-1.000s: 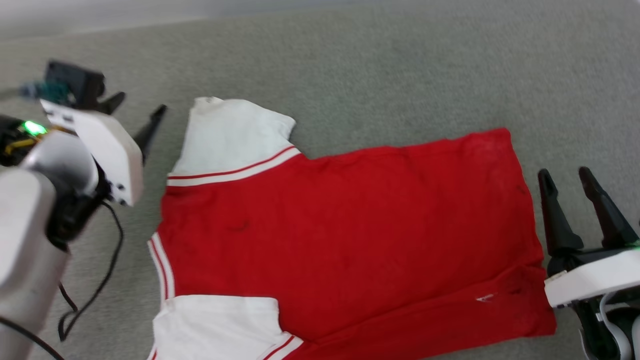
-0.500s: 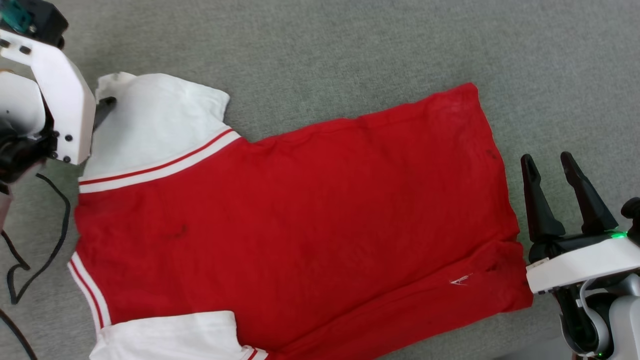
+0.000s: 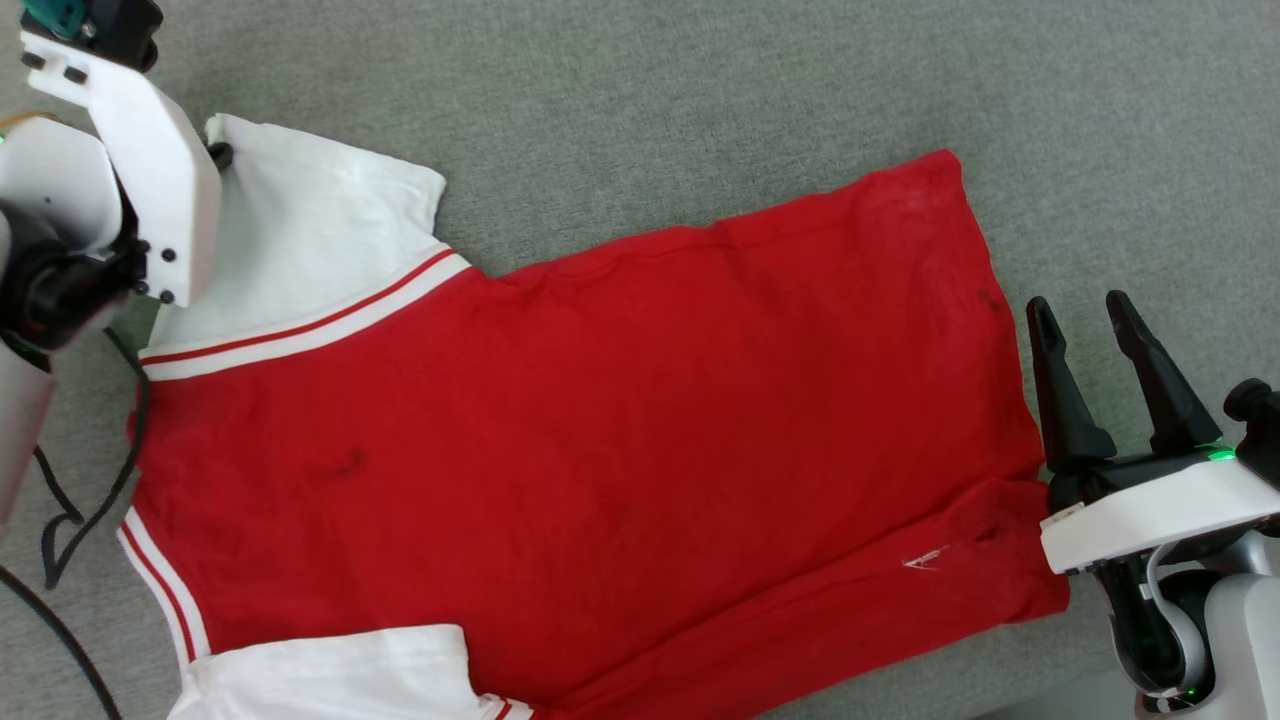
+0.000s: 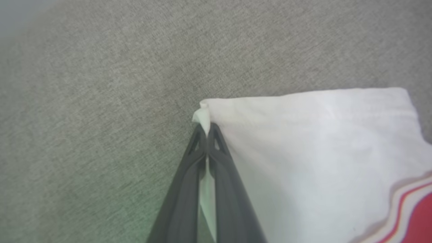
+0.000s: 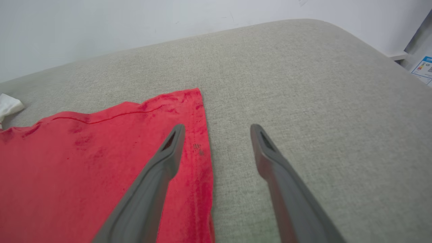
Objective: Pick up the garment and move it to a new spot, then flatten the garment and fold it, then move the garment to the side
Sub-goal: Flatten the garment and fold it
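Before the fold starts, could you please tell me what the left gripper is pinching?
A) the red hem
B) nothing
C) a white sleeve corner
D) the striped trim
C: the left wrist view shows the left gripper shut on a white sleeve corner of the garment.

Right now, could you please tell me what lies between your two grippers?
The garment spans that stretch in the head view, from the left gripper pinching its sleeve to the open right gripper.
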